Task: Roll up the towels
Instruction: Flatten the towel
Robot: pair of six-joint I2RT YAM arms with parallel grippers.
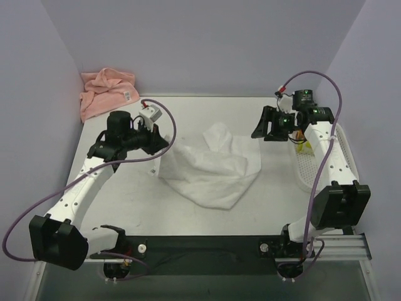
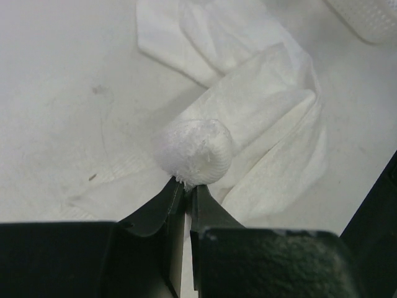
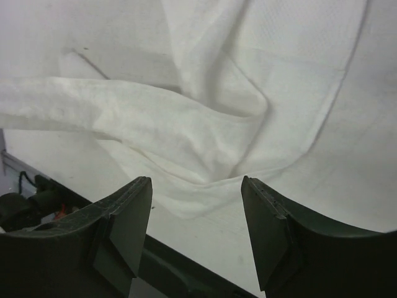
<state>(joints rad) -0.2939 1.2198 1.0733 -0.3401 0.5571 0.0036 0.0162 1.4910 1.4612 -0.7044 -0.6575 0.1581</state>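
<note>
White table [image 1: 144, 207] between lilac walls; the white towel [image 1: 213, 172] lies crumpled mid-table, spreading rightward from my left gripper [image 1: 163, 143], which pinches its left corner; my right gripper [image 1: 266, 132] hangs open and empty at its right edge; pink towel [image 1: 106, 93] far-left.

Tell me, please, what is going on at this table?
The white towel lies crumpled in the middle of the table. The left gripper is shut on a bunched bit of its edge. The right gripper is open near the towel's other side, holding nothing. The pink towel sits in a heap at the far left corner, untouched. Neither towel is rolled yet.
</note>
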